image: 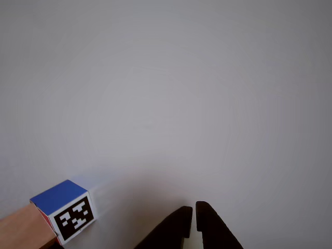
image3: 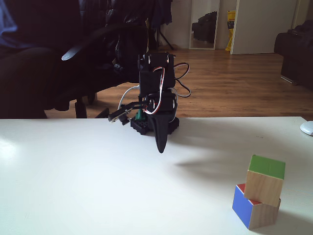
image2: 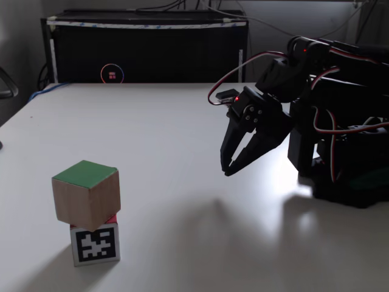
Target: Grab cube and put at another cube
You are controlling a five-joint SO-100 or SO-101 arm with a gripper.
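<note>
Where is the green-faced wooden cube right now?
The wooden cube sits tilted on top of the smaller marker cube, at lower left in a fixed view, well apart from the pincer, which hangs nearly shut and empty.

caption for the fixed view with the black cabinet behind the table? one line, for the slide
Wooden green-topped cube stacked skewed atop the smaller marker cube; empty end effector hangs apart.
</note>
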